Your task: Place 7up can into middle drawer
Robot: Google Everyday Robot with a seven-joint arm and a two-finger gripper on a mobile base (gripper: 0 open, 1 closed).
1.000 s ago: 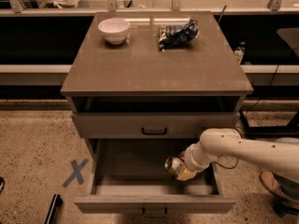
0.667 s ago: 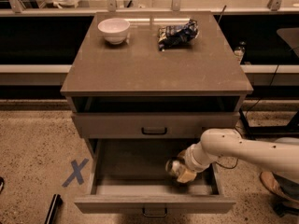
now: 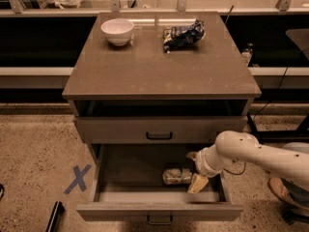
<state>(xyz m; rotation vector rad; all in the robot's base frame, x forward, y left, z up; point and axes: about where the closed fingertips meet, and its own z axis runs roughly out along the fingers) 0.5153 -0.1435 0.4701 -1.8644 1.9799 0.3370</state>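
Note:
The 7up can (image 3: 176, 175) lies on its side on the floor of the middle drawer (image 3: 133, 170), which is pulled out wide, right of centre. My gripper (image 3: 194, 169) reaches into the drawer from the right, at the can's right end. Its jaws stand apart, one finger above the can and one pale finger (image 3: 198, 183) at its lower right. The can rests on the drawer floor, not lifted.
The closed drawer front (image 3: 159, 128) with a black handle sits just above the open drawer. A white bowl (image 3: 117, 31) and a dark blue snack bag (image 3: 182, 35) are on the cabinet top. A blue tape X (image 3: 77, 179) marks the floor at left.
The can has gone from held in the gripper to lying a little further left on the drawer floor. The fingers have spread apart.

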